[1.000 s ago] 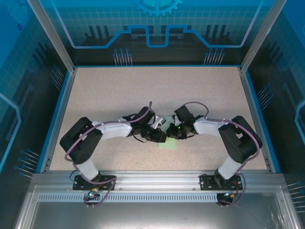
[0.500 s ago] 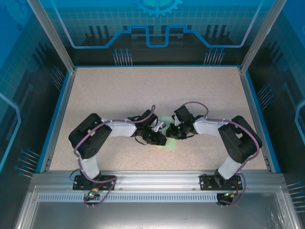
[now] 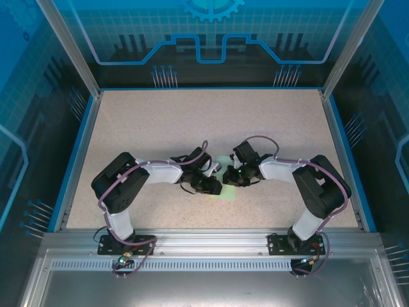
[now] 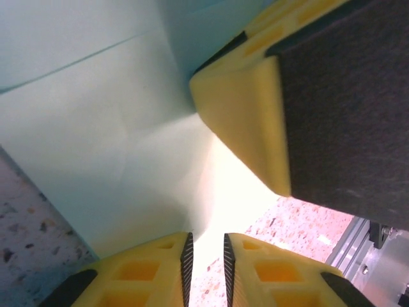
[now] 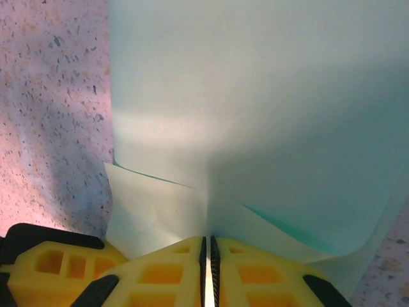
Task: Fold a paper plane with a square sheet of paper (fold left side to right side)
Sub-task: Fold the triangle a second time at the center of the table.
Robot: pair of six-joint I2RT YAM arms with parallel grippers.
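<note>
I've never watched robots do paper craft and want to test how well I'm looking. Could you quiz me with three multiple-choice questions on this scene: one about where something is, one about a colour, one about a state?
1. Where is the square sheet of paper?
A. On the metal rail at the front
B. On the table, near its middle
C. Propped against the back wall

2. What colour is the paper?
A. Pale green
B. Red
C. Black

3. How do the jaws of the right gripper stand?
A. Wide open with nothing between them
B. Shut on the paper's edge
C. Shut on a pen

Answers:
1 B, the top view shows the green sheet where the two arms meet at mid-table.
2 A, both wrist views show a mint-green sheet.
3 B, the right wrist view shows the pads pressed together on a paper flap.
</note>
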